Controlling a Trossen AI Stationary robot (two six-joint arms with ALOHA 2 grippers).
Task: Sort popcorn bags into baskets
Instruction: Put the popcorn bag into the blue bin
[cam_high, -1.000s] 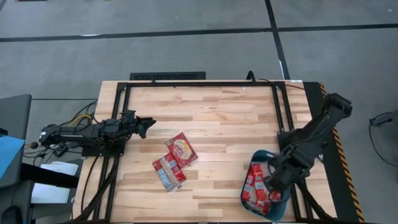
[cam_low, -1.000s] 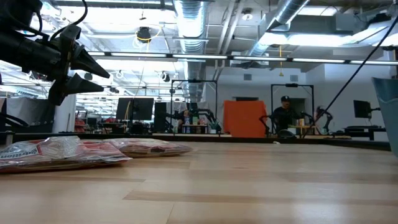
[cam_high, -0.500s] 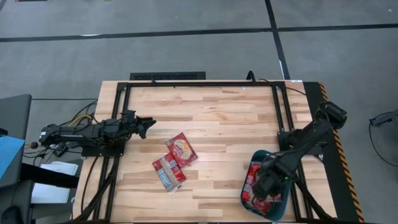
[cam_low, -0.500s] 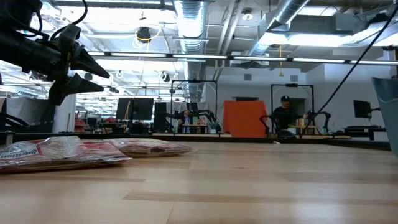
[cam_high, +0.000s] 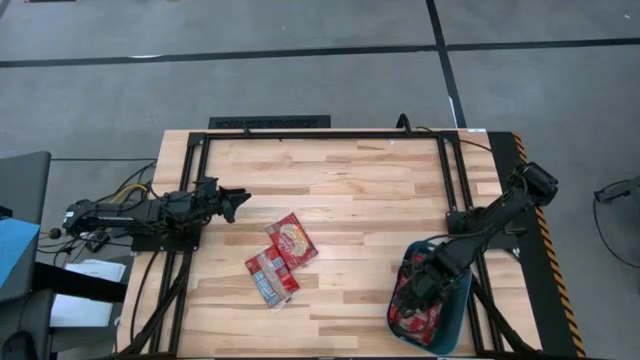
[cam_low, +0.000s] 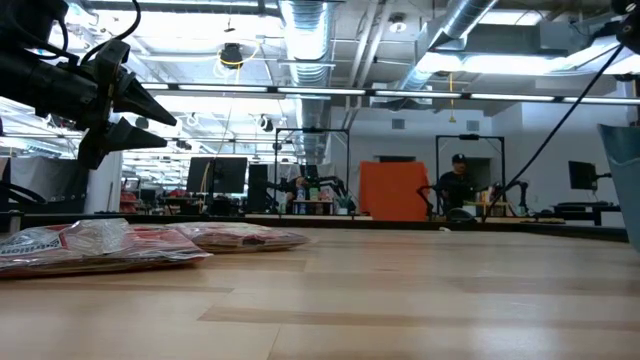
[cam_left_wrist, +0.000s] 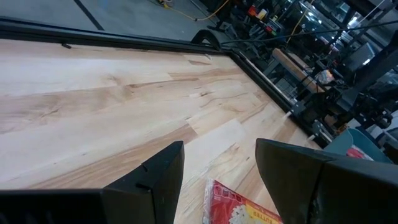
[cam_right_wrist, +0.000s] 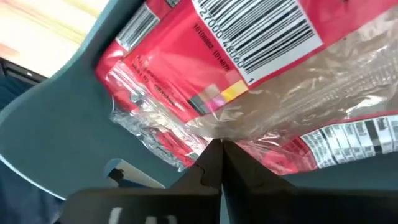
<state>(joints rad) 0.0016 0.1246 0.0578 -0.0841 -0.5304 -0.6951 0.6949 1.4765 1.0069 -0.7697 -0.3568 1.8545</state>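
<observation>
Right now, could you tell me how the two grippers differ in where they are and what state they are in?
The left gripper hangs above bare table, short of the loose bags; the right gripper is down inside the teal basket.
The left gripper is open and empty; the right gripper's fingers are shut, tips together against the bags in the basket, gripping nothing that shows.
Both are dark and two-fingered.

Teal basket (cam_high: 458, 305): contents largely covered by the right arm in the high view; packet count cannot be told. In the low view only a sliver of its wall shows, cut by the picture's edge.
Popcorn bag (cam_left_wrist: 245, 208), left wrist view: cut off at the edge.
Packets (cam_low: 100, 245), low view: printing too small to read.
</observation>
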